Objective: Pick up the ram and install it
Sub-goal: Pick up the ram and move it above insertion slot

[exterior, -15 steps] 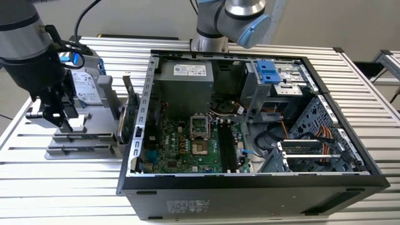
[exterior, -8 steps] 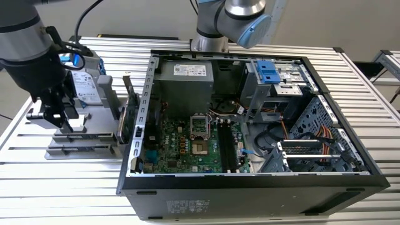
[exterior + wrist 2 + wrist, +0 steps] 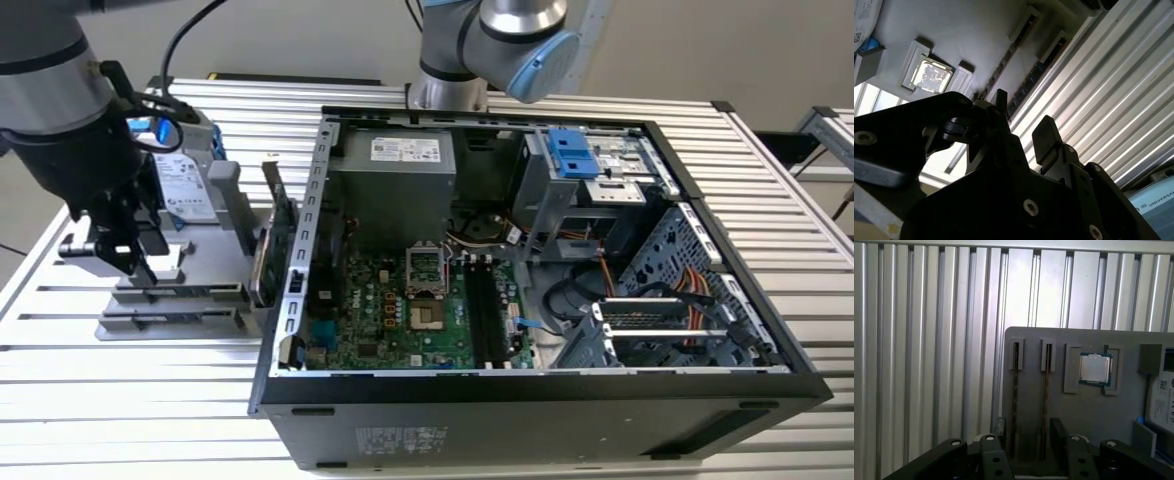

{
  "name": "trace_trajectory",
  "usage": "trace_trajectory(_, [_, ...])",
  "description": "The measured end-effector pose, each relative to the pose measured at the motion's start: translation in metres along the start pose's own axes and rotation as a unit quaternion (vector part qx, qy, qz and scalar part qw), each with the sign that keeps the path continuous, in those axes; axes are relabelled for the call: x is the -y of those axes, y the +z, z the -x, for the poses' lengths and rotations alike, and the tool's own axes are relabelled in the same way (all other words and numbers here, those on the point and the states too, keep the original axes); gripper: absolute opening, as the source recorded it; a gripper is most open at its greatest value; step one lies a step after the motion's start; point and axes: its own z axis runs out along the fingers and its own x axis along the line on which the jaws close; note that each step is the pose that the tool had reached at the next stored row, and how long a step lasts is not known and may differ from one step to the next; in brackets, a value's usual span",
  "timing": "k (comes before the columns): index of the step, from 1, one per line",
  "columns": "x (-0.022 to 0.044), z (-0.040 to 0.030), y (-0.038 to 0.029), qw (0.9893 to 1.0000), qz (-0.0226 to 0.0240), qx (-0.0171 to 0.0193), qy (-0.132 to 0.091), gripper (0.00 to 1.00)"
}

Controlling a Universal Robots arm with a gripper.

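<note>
My gripper (image 3: 1028,424) hangs spread and empty just above the gray holder (image 3: 1089,410) on the slatted surface (image 3: 929,365). The ram (image 3: 1045,390) stands on edge in its slot there, beside a second stick (image 3: 1015,390). I judge it stands this way so its thin top edge is exposed for a pinch.

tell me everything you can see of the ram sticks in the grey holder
Two thin, long ram sticks stand on edge in parallel slots of a grey holder plate, side by side, not touching each other. In the first wrist view they present narrow top edges, dark with brownish specks. Grey brackets clasp each at both ends. The black gripper hangs over them, jaws open; contact cannot be told.
</note>
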Motion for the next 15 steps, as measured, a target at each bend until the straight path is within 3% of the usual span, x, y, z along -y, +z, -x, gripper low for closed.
trace_trajectory(15, [0.0, -0.0024, 0.006, 1.0, 0.0011, 0.0002, 0.001, 1.0])
